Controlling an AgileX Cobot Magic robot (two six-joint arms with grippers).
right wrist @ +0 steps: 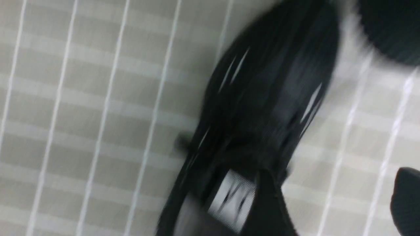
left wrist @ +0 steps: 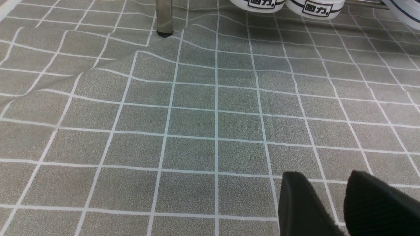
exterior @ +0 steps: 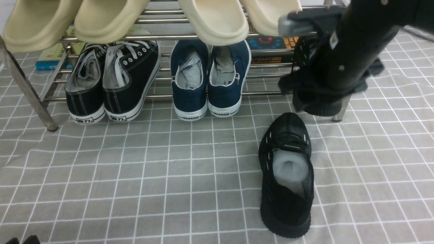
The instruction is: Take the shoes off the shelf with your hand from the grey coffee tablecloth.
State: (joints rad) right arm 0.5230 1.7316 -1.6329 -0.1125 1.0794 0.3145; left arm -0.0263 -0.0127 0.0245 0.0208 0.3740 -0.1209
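We observe a grey cloth [exterior: 162, 176] with a white grid, lightly creased toward the robot's left. A strip of pale wall [exterior: 20, 8] shows behind the steel rack [exterior: 159, 37]. Books [exterior: 51, 59] lie behind its bars. Cream clogs [exterior: 217, 23] occupy the upper tier; black canvas shoes [exterior: 130, 74] and navy shoes [exterior: 190, 81] occupy the lower tier, at left and middle.

We locate one black knit shoe [exterior: 288, 203] on the cloth, in front of the rack's right part. Its sole is down and its opening is up. The toe points toward the rack, the heel toward the camera; the long axis runs nearly square to the rack's bars. We locate the second black shoe [exterior: 322, 109] at the rack's right end, mostly hidden behind the right arm [exterior: 362, 37]. Its ribbed edge shows beneath; we cannot tell which way its toe points.

We read the right end effector [right wrist: 336, 183] as spread, its fingers well apart and pinching nothing. We read the left end effector [left wrist: 328, 177] as slightly spread above the cloth, with a narrow gap between its fingers.
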